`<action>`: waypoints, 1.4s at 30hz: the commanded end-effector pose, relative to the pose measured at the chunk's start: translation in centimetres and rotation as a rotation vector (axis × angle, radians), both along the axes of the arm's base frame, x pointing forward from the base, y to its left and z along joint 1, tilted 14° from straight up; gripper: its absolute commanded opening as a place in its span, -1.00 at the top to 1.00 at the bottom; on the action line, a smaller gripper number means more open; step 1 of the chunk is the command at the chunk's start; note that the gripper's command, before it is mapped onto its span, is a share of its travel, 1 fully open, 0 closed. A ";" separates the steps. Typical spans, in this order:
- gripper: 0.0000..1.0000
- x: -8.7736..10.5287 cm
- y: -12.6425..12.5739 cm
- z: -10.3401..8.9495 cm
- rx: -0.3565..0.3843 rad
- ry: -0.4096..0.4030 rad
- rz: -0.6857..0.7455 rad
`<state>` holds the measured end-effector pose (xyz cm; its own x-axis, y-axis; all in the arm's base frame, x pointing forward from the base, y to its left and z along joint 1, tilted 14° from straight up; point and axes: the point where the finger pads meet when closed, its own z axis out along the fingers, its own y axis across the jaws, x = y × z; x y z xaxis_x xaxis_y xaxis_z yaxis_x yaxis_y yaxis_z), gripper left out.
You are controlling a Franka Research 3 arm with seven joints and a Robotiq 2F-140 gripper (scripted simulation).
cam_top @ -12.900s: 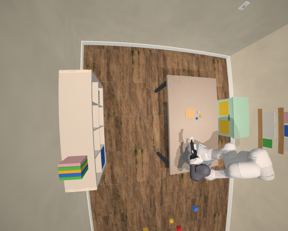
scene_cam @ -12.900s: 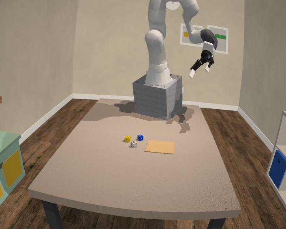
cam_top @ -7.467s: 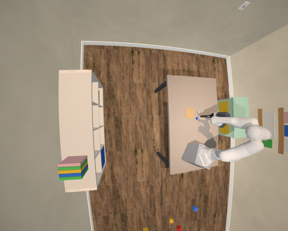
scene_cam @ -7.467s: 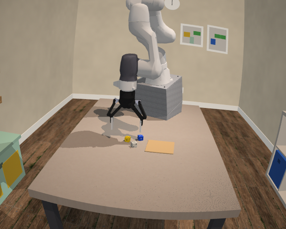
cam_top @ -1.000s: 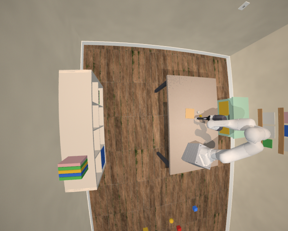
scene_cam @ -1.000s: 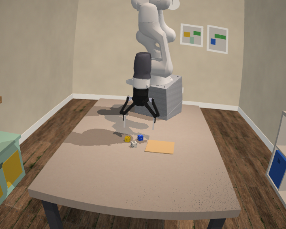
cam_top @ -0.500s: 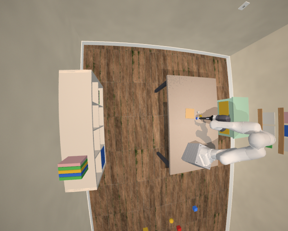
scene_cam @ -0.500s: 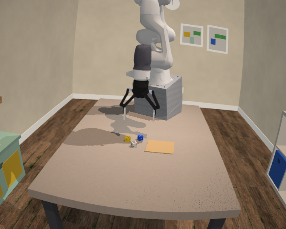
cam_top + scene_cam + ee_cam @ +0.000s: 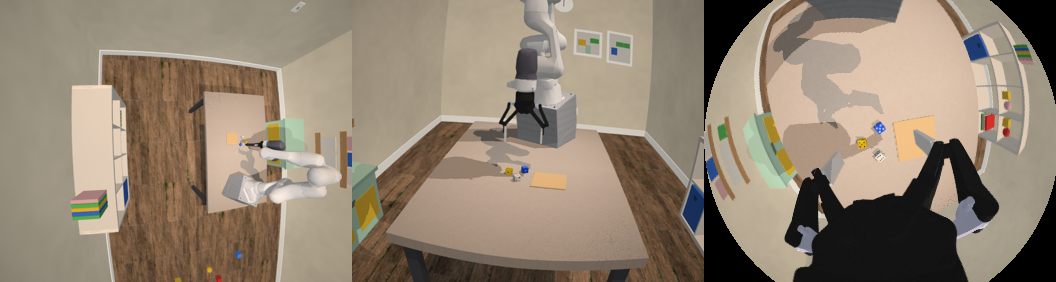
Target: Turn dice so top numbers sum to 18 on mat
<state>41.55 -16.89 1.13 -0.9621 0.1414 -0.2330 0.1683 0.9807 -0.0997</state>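
A yellow die (image 9: 245, 141) (image 9: 508, 171) (image 9: 862, 143), a blue die (image 9: 240, 144) (image 9: 524, 169) (image 9: 879, 127) and a white die (image 9: 242, 136) (image 9: 516, 177) (image 9: 879, 156) lie close together on the table, beside the orange mat (image 9: 231, 138) (image 9: 548, 181) (image 9: 906, 150) and off it. The mat lies flat. The top numbers are too small to read surely. My gripper (image 9: 522, 141) (image 9: 876, 147) is open and empty, pointing down, high above the table and the dice. In the wrist view one fingertip hides part of the mat.
The table (image 9: 229, 164) (image 9: 516, 223) also bears the arm's grey base block (image 9: 238, 189) (image 9: 545, 126). A green cabinet (image 9: 293, 141) (image 9: 366, 188) stands beside the table, and a shelf unit (image 9: 93, 146) stands away from it on the opposite side.
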 end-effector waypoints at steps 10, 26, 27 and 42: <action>-1.00 -0.6 0.4 0.9 -0.008 0.025 -0.015; -1.00 -0.7 0.5 1.2 -0.007 0.025 -0.015; -1.00 -0.7 0.5 1.2 -0.007 0.025 -0.015; -1.00 -0.6 0.4 1.2 -0.006 0.024 -0.028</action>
